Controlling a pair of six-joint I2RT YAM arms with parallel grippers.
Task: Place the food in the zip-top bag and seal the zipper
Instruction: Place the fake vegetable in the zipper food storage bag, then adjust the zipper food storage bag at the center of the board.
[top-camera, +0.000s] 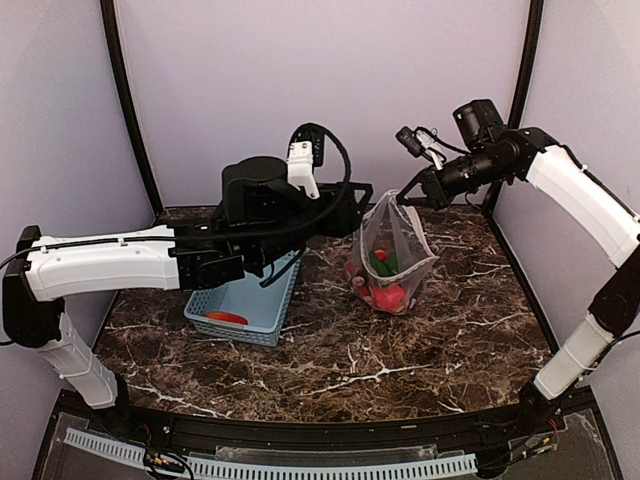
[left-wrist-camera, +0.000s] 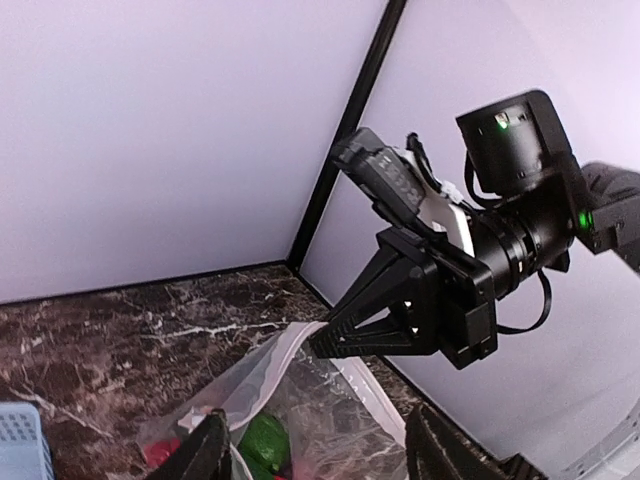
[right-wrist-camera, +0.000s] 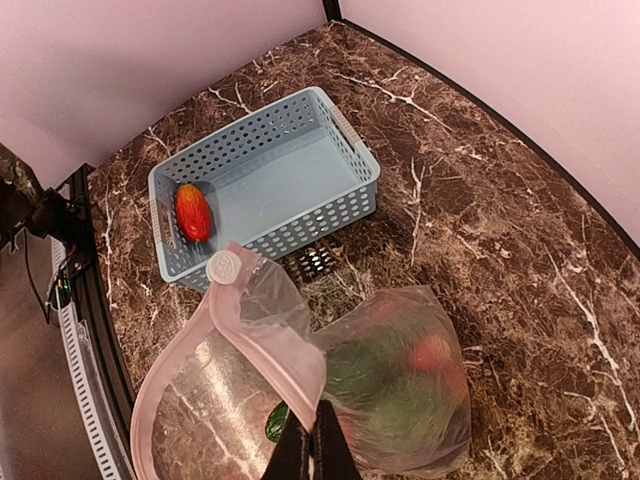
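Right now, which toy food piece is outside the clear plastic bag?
The orange-red toy pepper, alone in the light blue slotted basket; the red and green pieces sit inside the clear plastic bag.

Bag (top-camera: 396, 245) w/ food (top-camera: 388, 292) inside under right jaws; basket (top-camera: 252, 298) w/ pepper (top-camera: 226, 318) on bench (top-camera: 420, 370), left of them.

zip-top bag (top-camera: 395, 245): clear, upright | zipper (right-wrist-camera: 176, 350): open | food (top-camera: 388, 293): red, green pieces inside | pepper (right-wrist-camera: 193, 212): in basket (right-wrist-camera: 340, 120)

right fingers (left-wrist-camera: 372, 318) pinching zip-top bag (left-wrist-camera: 325, 415) rim, green food (left-wrist-camera: 262, 442) inside
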